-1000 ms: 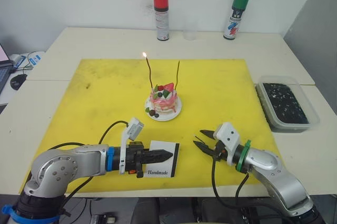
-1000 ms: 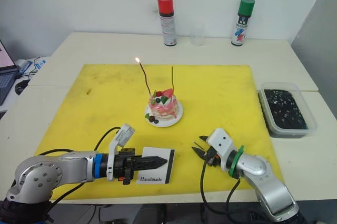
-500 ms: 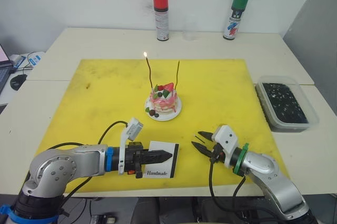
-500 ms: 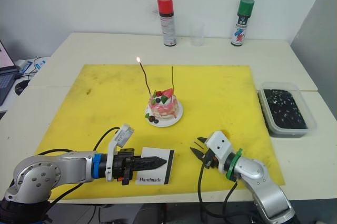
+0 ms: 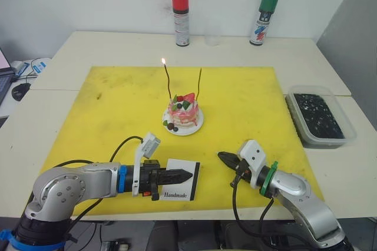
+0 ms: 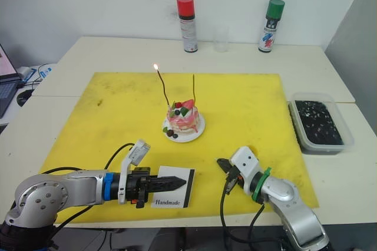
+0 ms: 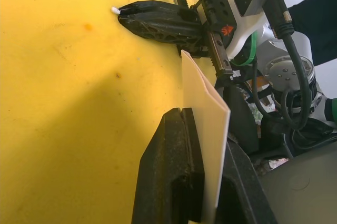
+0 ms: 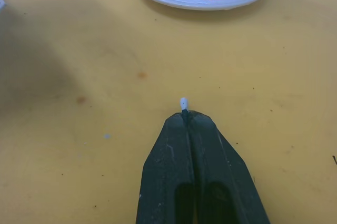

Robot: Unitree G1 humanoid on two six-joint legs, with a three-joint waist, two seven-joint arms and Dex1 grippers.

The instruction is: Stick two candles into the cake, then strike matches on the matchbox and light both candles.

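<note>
Both candles stood in the cake (image 5: 183,114) mid-mat: left candle (image 5: 166,80) lit, right candle (image 5: 199,83) unlit. Left tool (image 5: 179,175) pinched the matchbox (image 5: 180,187) at the mat's near edge. Right tool (image 8: 185,121) pressed together on a match (image 8: 183,103), just beside the box. Left to do: striking, lighting the second candle.

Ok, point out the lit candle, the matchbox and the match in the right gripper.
lit candle (image 5: 167,81), left eye view, mid stem below the flame.
matchbox (image 5: 184,187), left eye view, its white printed face.
match (image 8: 183,102), right wrist view, its pale tip.
</note>
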